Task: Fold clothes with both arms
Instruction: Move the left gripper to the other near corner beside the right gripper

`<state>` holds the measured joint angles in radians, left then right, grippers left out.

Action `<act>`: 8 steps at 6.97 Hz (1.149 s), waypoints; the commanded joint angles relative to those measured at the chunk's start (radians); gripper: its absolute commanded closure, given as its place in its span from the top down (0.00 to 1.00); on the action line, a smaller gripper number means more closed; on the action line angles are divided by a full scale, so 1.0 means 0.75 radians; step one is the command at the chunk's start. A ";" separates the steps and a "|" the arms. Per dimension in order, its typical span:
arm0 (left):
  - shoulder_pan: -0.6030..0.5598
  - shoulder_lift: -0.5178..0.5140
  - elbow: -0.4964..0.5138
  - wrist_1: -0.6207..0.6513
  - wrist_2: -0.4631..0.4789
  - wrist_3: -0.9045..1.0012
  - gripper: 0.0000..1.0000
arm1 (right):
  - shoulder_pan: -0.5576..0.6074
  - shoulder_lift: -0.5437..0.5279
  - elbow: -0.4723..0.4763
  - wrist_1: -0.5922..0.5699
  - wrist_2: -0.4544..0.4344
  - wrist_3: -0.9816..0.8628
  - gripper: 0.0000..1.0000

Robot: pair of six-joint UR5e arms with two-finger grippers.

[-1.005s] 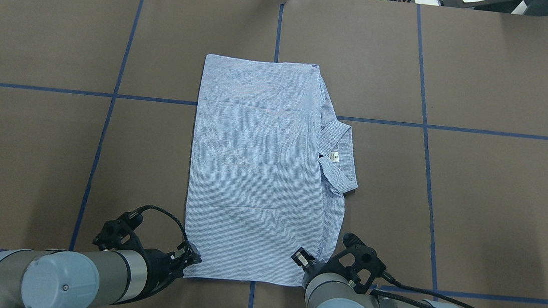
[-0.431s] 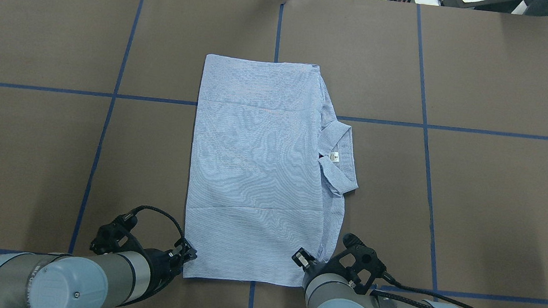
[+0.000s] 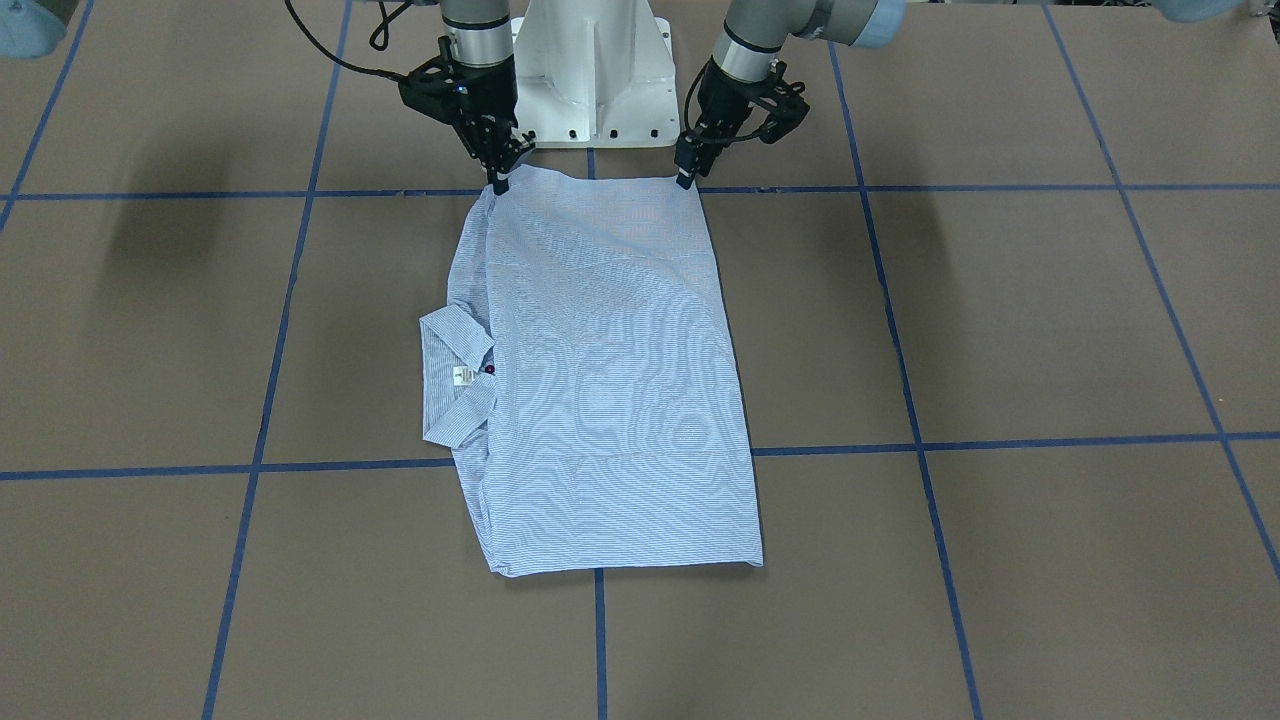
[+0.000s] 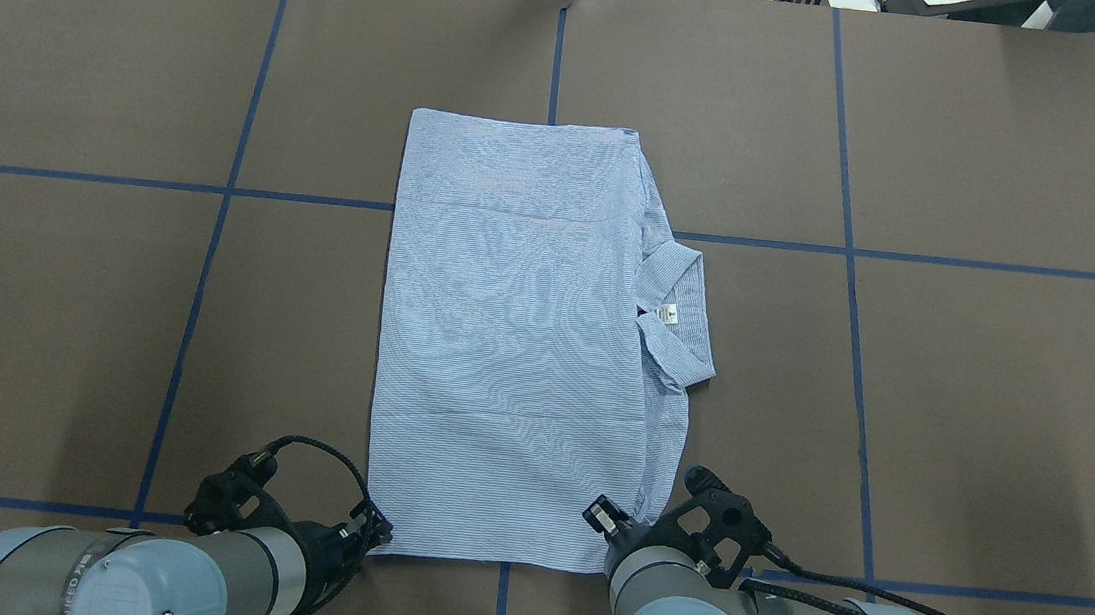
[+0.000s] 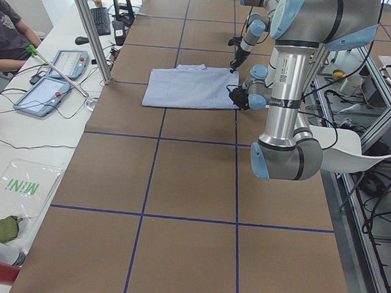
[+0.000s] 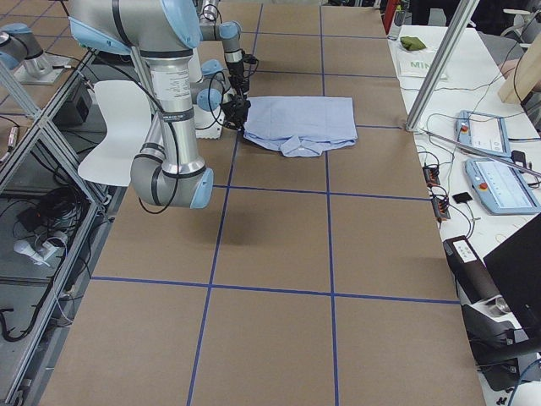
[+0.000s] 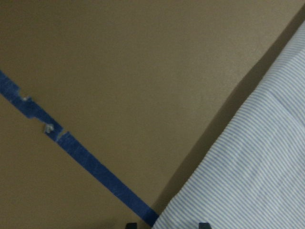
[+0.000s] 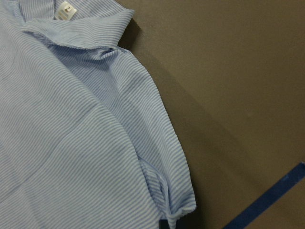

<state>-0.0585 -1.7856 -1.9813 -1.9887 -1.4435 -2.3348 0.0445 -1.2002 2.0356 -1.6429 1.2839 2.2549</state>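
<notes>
We find the light blue striped shirt [image 4: 514,344] folded into a long rectangle and lying flat in the middle of the brown bench [image 4: 950,407], with its near short edge at the robot's side. From overhead, the collar [image 4: 683,311] juts out on the right of the fold with the white neck label [image 4: 668,312] showing. The arms hide most of what happens at the near corners in that view. The front-facing view fills this in. The left end effector [image 3: 686,178] points down at one near corner of the shirt and the right end effector [image 3: 497,181] at the other, both just in front of the white base [image 3: 590,60]. This view alone also shows a dark red button [image 3: 489,369] beside the label. The left wrist camera adds that two dark fingertips [image 7: 204,224] stand apart at the bottom edge with the shirt's corner between them, beside a strip of blue tape [image 7: 90,167], so this end effector is released. The right wrist camera shows the rumpled corner [image 8: 183,207] and the label [image 8: 66,9] but no clear fingers. The right end effector is clenched on the cloth. In the side views the tips are too small to judge.
</notes>
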 commanded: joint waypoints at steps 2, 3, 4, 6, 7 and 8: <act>0.009 -0.002 0.003 0.013 0.000 -0.014 0.32 | 0.000 -0.001 0.000 0.000 0.000 0.000 0.00; 0.011 -0.002 0.001 0.013 0.002 -0.057 0.12 | 0.000 -0.001 0.000 0.000 0.000 0.000 0.00; 0.011 -0.002 -0.001 0.013 0.002 -0.059 0.00 | 0.002 -0.001 0.002 0.000 0.000 0.000 0.00; 0.007 -0.002 -0.021 0.013 0.010 -0.059 0.00 | 0.002 -0.001 0.002 0.000 0.000 0.000 0.00; 0.006 -0.002 -0.035 0.033 0.010 -0.059 0.00 | 0.002 -0.001 0.004 0.000 0.000 0.000 0.00; 0.008 -0.004 -0.036 0.046 0.010 -0.057 0.00 | 0.002 0.001 0.004 0.000 0.000 0.000 0.00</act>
<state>-0.0529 -1.7874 -2.0029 -1.9663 -1.4360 -2.3788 0.0460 -1.2009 2.0381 -1.6429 1.2838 2.2549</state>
